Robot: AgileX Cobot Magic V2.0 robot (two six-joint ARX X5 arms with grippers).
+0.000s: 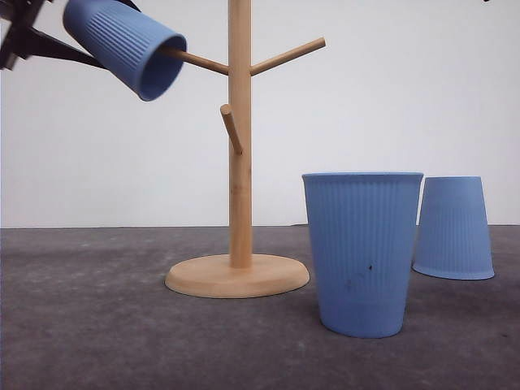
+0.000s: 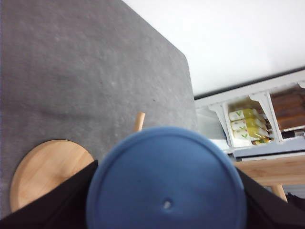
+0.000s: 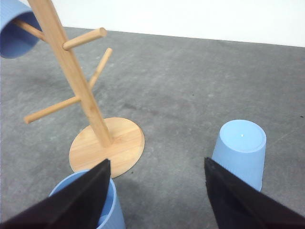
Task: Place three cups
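Note:
My left gripper (image 2: 167, 202) is shut on a light-blue ribbed cup (image 1: 126, 45), its black fingers (image 2: 57, 205) flanking the cup's flat bottom (image 2: 167, 181). The cup is tilted high at the upper left, its mouth over the tip of the upper left peg (image 1: 199, 62) of the wooden cup tree (image 1: 240, 146). A second cup (image 1: 363, 252) stands upright on the table in front, right of the tree's base (image 1: 237, 276). A third cup (image 1: 453, 227) stands upside down further right. My right gripper (image 3: 157, 191) hangs open above the table between the upright cup (image 3: 112, 210) and the inverted cup (image 3: 240, 150).
The grey table (image 1: 89, 325) ends at a white wall behind. The tree has an upper right peg (image 1: 288, 55) and a lower front peg (image 1: 231, 127), both bare. Beyond the table's edge stands a white shelf with boxes (image 2: 248, 126).

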